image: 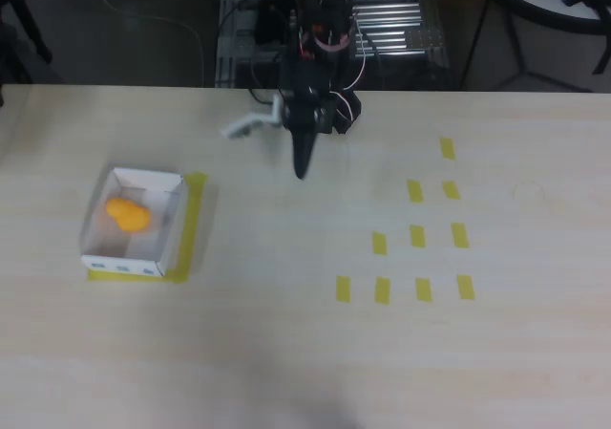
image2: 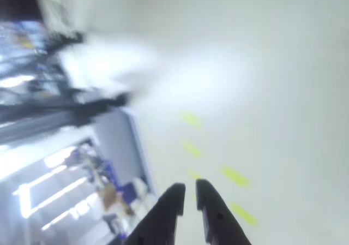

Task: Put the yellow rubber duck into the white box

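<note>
Item: yellow rubber duck (image: 127, 213) lying inside white box (image: 135, 221) at table (image: 286, 353) left in the overhead view; my pincer (image2: 188, 193) nearly closed, empty, well apart.

So the arm (image: 307, 85) is folded up at the far edge of the desk (image: 305, 353), dark body with red and white wires looping around the upper part. A pale piece sticks out to the left of the wrist in the overhead view. The gripper (image: 300, 168) points down the picture, tapering to a tip with nothing in it. In the wrist view the gripper (image2: 187, 193) shows two dark fingers (image2: 166, 209), jaws nearly together with just a thin gap between them.
</note>
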